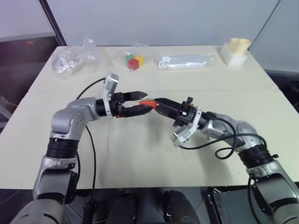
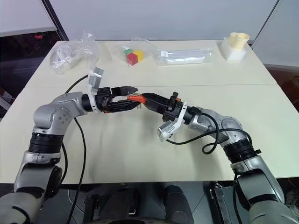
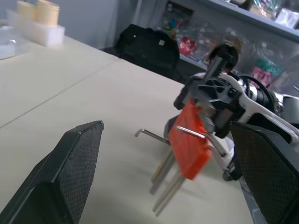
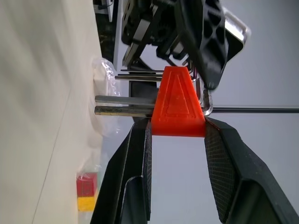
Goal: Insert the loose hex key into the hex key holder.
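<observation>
The right gripper (image 4: pixel 177 135) clamps the hex key holder (image 4: pixel 177 105) at its fingertips, between the left gripper's (image 3: pixel 168 154) wide-open fingers.

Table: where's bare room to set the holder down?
Near half of the table, below both pincers, is bare. The far edge is crowded: plastic bags, bagged cubes, a clear packet, a cream block.

The hex keys in view are in the holder, well inside the picture. Between the right gripper (image 4: pixel 177 135) pads, the hex key holder's (image 4: pixel 177 105) base is visible.
</observation>
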### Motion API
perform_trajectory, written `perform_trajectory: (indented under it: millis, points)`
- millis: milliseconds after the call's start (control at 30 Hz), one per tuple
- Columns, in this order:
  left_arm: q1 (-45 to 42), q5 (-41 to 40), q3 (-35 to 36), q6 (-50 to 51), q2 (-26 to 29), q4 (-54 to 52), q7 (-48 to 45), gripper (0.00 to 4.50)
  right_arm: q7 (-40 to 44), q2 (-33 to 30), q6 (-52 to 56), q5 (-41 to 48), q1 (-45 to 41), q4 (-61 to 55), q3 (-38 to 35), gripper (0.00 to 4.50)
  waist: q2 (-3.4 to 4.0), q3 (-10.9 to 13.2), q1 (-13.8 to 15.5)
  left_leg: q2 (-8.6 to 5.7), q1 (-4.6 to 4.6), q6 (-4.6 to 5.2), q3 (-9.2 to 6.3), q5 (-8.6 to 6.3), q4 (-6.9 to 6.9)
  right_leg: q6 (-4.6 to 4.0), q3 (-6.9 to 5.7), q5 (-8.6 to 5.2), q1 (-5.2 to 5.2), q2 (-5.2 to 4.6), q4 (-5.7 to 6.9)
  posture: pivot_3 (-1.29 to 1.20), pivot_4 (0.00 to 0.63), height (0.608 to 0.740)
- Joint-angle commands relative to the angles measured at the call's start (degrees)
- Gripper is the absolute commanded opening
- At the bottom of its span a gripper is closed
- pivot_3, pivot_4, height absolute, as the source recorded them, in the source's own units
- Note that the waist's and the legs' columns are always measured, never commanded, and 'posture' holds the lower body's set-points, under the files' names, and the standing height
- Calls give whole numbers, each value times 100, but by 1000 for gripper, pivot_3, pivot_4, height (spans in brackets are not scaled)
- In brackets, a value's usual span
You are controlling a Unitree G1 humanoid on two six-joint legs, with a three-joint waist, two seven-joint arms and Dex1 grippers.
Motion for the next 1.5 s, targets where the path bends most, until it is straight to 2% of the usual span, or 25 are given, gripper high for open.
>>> perform_trajectory:
  millis: [33,567,667,867,900,1367,1400,1433,1500]
  points:
    - [34,110,-53,-240,151,-264,-106,4500,-1,-72,-135,238,-65,91,-30,1018,0,0,-5,0,0,0,0,0,0,0,0,0,0,0,0,0,150,740]
    - [152,366,-303,-587,334,-363,-308,4500,106,-113,-232,379,-129,262,-71,1018,0,0,-3,2,0,1,0,0,0,0,1,0,0,2,0,0,150,740]
    - [148,388,-327,-622,330,-359,-334,3633,173,-126,-221,435,-126,288,-64,1018,0,0,2,3,0,1,0,0,0,0,1,0,0,3,1,0,150,740]
    - [107,393,-329,-689,322,-346,-310,362,272,-112,-192,491,-104,320,-53,1018,0,0,-2,3,0,5,0,-2,0,0,1,0,0,3,1,0,150,740]
    - [98,392,-328,-697,319,-346,-303,34,295,-109,-191,499,-99,324,-45,1018,0,0,-3,4,0,5,0,-2,0,-1,1,0,0,5,1,0,150,740]
    - [53,362,-348,-535,300,-350,-288,34,550,-85,-185,567,-61,324,27,1018,0,0,-1,4,0,5,0,-2,1,0,1,0,0,5,4,0,150,740]
    - [56,388,-363,-554,302,-355,-290,873,560,-83,-181,571,-63,328,26,1018,0,0,-1,4,0,4,0,-2,1,0,1,0,0,5,4,0,150,740]
    - [59,407,-373,-568,303,-360,-292,1156,569,-81,-178,574,-64,329,24,1018,0,0,0,4,0,5,0,-2,1,0,1,0,0,5,4,0,150,740]
    - [61,476,-392,-672,289,-361,-288,2076,588,-79,-176,582,-68,337,22,1018,0,0,0,4,0,5,0,-2,1,0,1,0,0,5,4,0,150,740]
